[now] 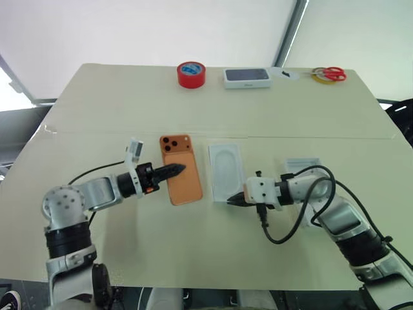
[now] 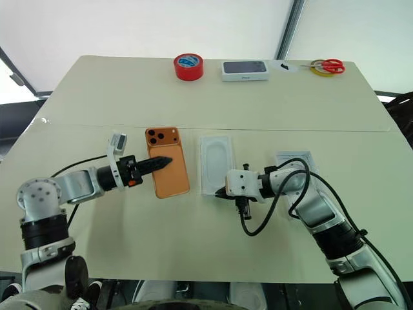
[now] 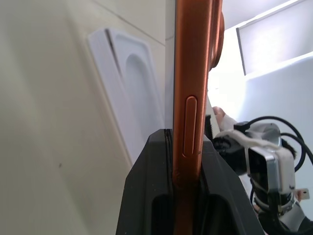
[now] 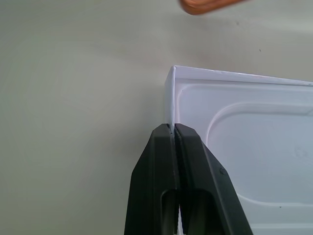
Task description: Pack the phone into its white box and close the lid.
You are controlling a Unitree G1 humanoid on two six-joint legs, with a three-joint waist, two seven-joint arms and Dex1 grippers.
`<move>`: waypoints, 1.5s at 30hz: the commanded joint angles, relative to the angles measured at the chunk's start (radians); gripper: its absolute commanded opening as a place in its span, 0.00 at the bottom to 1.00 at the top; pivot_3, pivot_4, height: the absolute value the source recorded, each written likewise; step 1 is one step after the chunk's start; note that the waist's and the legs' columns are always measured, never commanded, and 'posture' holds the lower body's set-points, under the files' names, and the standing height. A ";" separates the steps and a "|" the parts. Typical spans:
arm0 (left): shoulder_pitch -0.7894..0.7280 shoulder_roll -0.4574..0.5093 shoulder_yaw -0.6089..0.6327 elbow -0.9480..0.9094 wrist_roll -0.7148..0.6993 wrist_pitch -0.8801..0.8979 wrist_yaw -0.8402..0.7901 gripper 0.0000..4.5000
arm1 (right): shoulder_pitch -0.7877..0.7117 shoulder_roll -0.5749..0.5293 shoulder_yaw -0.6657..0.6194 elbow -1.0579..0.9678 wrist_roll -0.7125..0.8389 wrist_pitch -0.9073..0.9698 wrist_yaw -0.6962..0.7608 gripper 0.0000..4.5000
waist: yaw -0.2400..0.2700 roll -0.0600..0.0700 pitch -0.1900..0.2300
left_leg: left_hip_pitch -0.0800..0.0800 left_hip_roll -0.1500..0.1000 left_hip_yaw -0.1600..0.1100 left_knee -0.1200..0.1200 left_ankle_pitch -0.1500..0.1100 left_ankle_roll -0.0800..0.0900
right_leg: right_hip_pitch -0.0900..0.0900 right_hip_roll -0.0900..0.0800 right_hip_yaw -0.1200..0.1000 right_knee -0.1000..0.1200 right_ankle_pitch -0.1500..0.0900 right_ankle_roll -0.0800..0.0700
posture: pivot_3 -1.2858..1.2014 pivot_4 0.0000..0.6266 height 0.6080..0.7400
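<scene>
Orange slab phone (image 1: 181, 170) pinched edgewise, rounded-recess white box (image 1: 226, 172) wall clamped

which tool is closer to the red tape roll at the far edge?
Left. The left tool holds the phone near the table's middle, almost in line with the red tape roll. The right tool sits nearer the robot and farther right, pinching the white tray's edge.

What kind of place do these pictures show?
Probably a lab or workshop test bench, not a home: a wide plain beige table carries a red roll of tape, red-handled scissors and a closed white box with a dark top, beneath pale window blinds.
</scene>
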 commanded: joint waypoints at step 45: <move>-0.319 0.009 -0.440 0.446 0.451 -0.201 -0.530 0.73 | -0.102 -0.061 -0.110 0.226 0.013 -0.124 -0.083 0.79 | 0.000 -0.002 0.003 | 0.000 0.002 0.001 0.006 0.000 0.001 | 0.001 0.004 0.000 0.002 0.000 0.001 | 0.52 0.24 0.92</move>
